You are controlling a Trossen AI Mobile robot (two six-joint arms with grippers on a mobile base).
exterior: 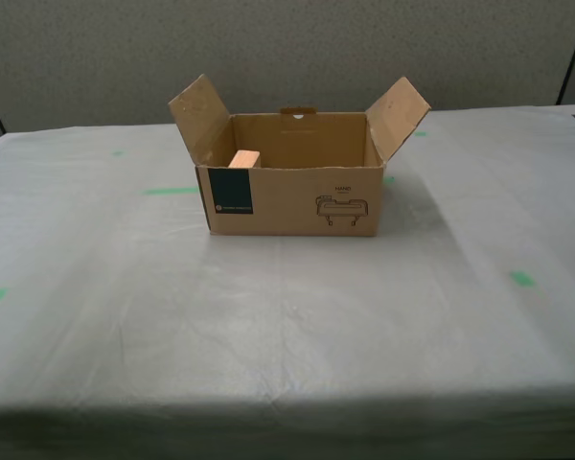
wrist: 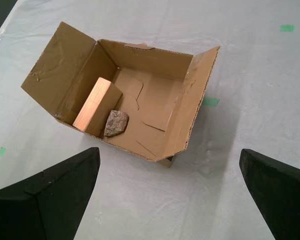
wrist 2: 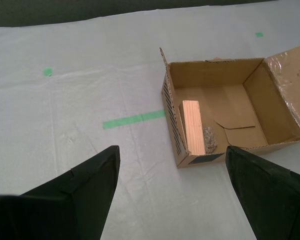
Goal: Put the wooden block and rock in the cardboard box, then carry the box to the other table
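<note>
The cardboard box (exterior: 292, 196) stands open on the other table (exterior: 287, 326), with its side flaps spread and its dark green label facing the exterior camera. Inside it, the wooden block (wrist: 92, 105) leans against one wall and the rock (wrist: 116, 123) lies right beside it. The block's top (exterior: 244, 159) shows over the box rim in the exterior view. The box (wrist 2: 225, 115), block (wrist 2: 193, 127) and rock (wrist 2: 209, 139) also appear in the second wrist view. My first gripper (wrist: 168, 155) and my second gripper (wrist 2: 171, 155) hover open above the table, apart from the box, and neither holds anything. No arm shows in the exterior view.
Green tape marks dot the wrinkled grey covering, such as a strip (exterior: 171, 190) beside the box and a spot (exterior: 521, 278) toward the exterior view's right. The table's front edge (exterior: 287, 407) runs along the bottom of the exterior view. A grey wall stands behind.
</note>
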